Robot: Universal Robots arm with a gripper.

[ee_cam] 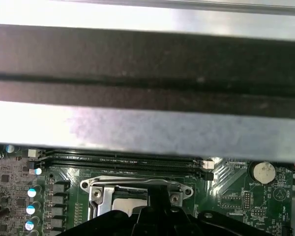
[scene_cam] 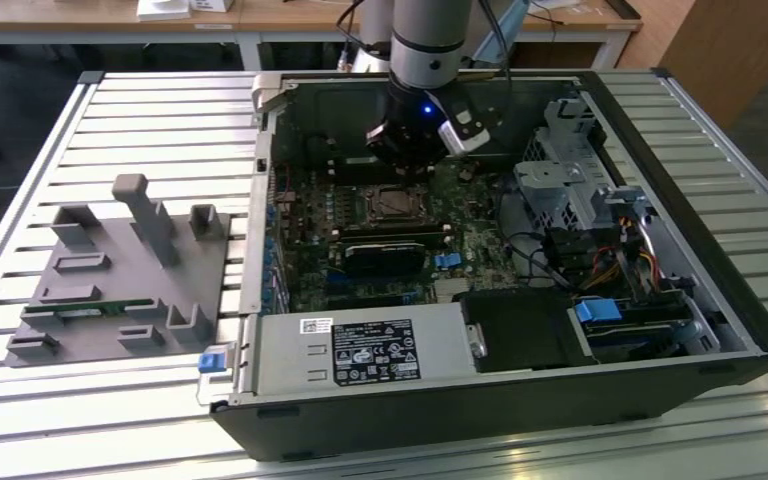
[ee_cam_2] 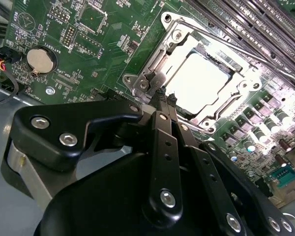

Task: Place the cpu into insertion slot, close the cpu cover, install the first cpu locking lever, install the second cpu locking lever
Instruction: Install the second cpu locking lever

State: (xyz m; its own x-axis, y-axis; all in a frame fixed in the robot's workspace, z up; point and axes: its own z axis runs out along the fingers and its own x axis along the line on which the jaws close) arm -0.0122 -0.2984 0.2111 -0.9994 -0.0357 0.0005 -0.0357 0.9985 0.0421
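Silver-grey square cpu (ee_cam_2: 202,82) sat flat in the insertion slot (scene_cam: 392,204), that pale-rimmed square socket on the green circuit board inside the open black computer case (scene_cam: 704,300) on the slatted metal desk (scene_cam: 37,130). Over it lay the cpu cover (ee_cam_2: 246,86), a thin silvery metal frame with its window showing the chip's bright top. The black gripper (ee_cam_2: 165,101) hung just over the socket's corner, jaws drawn together, tips nearly meeting with nothing between them, right beside a shiny corner bracket (ee_cam_2: 146,82). I judged that chip light, stiff and fragile underneath, best handled by its edges. The cover looked thin, springy metal, better pressed at its rim than pinched. Whether the levers were latched, I couldn't tell.
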